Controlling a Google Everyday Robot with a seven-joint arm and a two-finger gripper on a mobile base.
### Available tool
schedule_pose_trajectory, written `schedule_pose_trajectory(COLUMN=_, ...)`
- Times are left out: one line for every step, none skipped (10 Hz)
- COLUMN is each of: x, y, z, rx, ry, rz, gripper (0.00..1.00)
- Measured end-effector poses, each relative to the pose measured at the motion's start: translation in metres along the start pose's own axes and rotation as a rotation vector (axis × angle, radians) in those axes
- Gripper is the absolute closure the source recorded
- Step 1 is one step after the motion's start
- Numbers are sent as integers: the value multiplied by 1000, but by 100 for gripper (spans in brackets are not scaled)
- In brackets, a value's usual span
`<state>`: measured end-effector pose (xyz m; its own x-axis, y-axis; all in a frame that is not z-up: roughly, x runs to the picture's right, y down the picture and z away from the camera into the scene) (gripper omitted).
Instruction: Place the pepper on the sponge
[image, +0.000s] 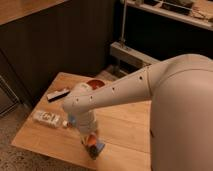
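My gripper (90, 141) hangs from the white arm, low over the front of the wooden table (125, 125), and points down. It is shut on the pepper (91, 144), which shows as a small orange-red patch at its tip. The blue sponge (99, 147) lies right below and to the right of the gripper, with only its right edge showing. The pepper is above the sponge, and the two do not touch.
A round orange-red bowl (93, 83) stands at the back of the table, partly behind the arm. A dark flat object (58, 94) lies at the back left, and a white bottle (47, 118) lies on its side at the left. A small blue cup (71, 119) sits beside the arm.
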<state>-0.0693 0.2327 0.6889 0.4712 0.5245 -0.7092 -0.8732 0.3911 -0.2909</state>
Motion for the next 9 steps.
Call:
schedule_pose_trajectory(x=2, y=0, z=4, rx=4, ry=12, rz=-3, gripper=100)
schedule_pose_trajectory(x=4, y=1, z=10, rx=10, ry=30, rz=-12, gripper=100)
schedule_pose_trajectory(x=5, y=2, z=15, rx=14, ry=46, rz=-20, gripper=100)
schedule_pose_trajectory(x=6, y=3, z=20, rx=19, ry=62, rz=-28, gripper=100)
schedule_pose_trajectory(x=7, y=4, z=24, rx=22, ry=78, rz=-36, gripper=100)
schedule_pose_trajectory(x=7, y=5, z=27, rx=23, ry=89, rz=-41, gripper=100)
schedule_pose_trajectory(x=7, y=6, z=29, rx=24, ry=98, rz=-44, gripper=100)
schedule_pose_trajectory(x=7, y=6, z=31, rx=25, ry=104, rz=-45, gripper=100)
schedule_pose_trajectory(x=7, y=5, z=33, rx=27, ry=112, rz=-46, gripper=100)
